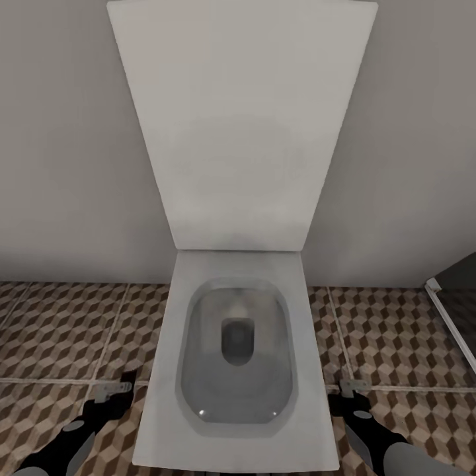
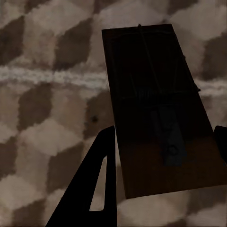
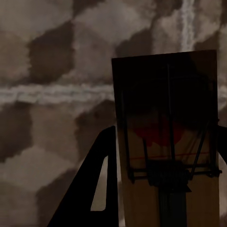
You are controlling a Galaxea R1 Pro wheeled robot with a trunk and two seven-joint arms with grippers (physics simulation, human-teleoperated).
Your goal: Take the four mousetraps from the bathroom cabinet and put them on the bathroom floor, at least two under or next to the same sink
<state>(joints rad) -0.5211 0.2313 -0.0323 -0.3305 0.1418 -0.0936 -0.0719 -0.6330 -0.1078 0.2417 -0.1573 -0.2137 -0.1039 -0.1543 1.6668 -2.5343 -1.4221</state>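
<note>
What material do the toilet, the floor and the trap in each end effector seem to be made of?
Toilet: smooth white, likely glazed ceramic; small highlights in the bowl. Floor: tile with printed brown, beige and cream cubes and pale grout lines. Left trap and right trap: flat boards, probably wood, with dark wire that looks like metal; both are in shadow.

L arm: enters head view at lower left, forearm angled up and inward, wrist low, left gripper (image 1: 114, 390) pointing fwd/down. In L wrist view you've got it closed on a mousetrap (image 2: 156, 109), held flat between the fingers (image 2: 92, 189); far finger barely visible at frame edge.

R arm: mirrors it at lower right, forearm angled up and inward, right gripper (image 1: 352, 387) at about same height. R wrist view: you're clamped on a second mousetrap (image 3: 168, 142), near finger (image 3: 94, 189) dark alongside the board.

Both wrists roughly level, arms well apart.
</note>
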